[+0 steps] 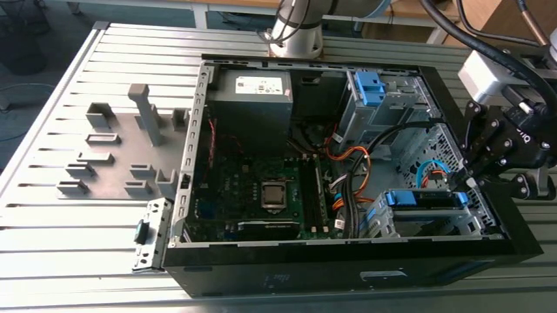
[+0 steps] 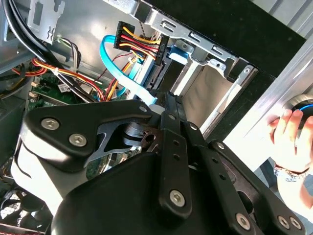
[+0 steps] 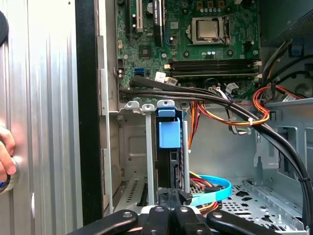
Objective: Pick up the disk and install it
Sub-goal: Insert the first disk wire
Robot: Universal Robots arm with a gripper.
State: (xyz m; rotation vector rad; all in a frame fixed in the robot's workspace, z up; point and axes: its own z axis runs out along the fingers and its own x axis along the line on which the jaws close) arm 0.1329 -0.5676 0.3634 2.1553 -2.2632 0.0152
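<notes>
Disk, blue frame showing, lies in the metal bay at 4 o'clock inside the open case in the exterior view. The gripper reaches in over the case's rim at 3 o'clock and meets the disk's outer end. In the first wrist view the disk stands edge-on between the bay's rails, and the gripper sits at its near end; the jaws are shut at that end. The second wrist view shows the gripper just beside a light blue cable and a plug with red, yellow and black wires. The board fills the case at 6 to 7 o'clock, a grey box sits at 11 o'clock, and a blue clip at 1 o'clock. The case stands on a slatted surface, with grey fixtures at 9 o'clock. A hand rests outside the case wall.
</notes>
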